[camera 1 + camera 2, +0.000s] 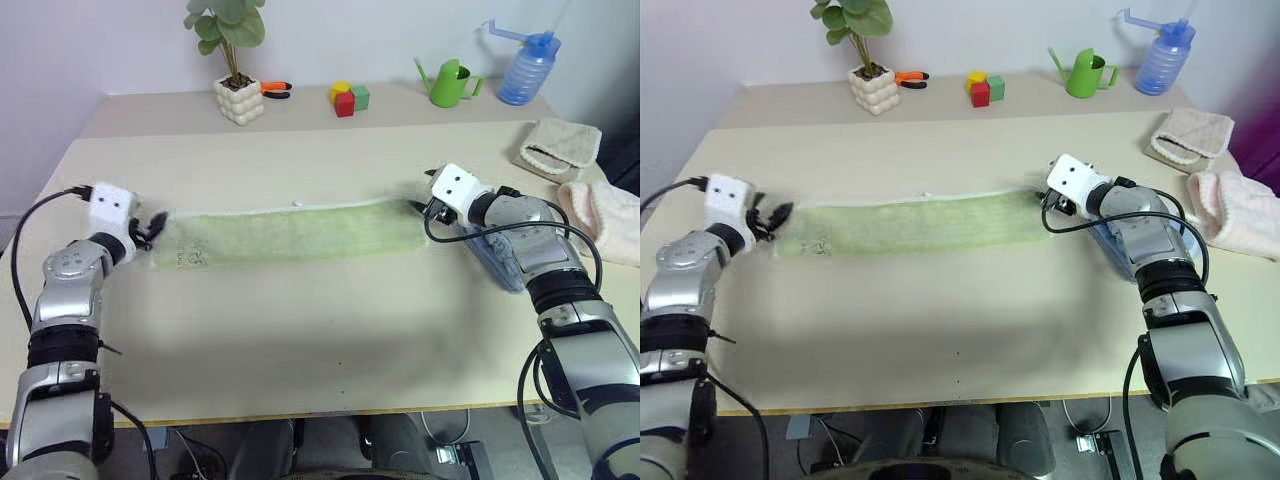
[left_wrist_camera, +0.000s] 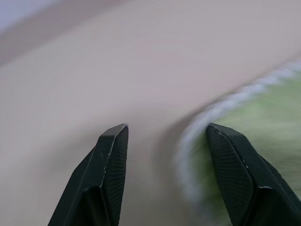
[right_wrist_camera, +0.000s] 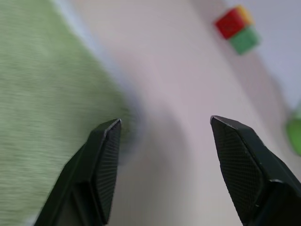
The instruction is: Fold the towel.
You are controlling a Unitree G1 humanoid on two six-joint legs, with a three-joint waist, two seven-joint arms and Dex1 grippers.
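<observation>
Green towel folded long on table, pincers parted

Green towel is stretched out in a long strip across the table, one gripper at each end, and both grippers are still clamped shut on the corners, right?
Not quite. The towel does lie in a long strip with the left gripper and right gripper at its ends, but both are open: each wrist view shows the two fingers apart with nothing pinched between them.

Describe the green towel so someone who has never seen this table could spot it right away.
On the beige table, the towel lies as one long strip between the left gripper and right gripper. It is light green with a whitish edge, unlike the beige cloth and pink cloth at the right.
</observation>
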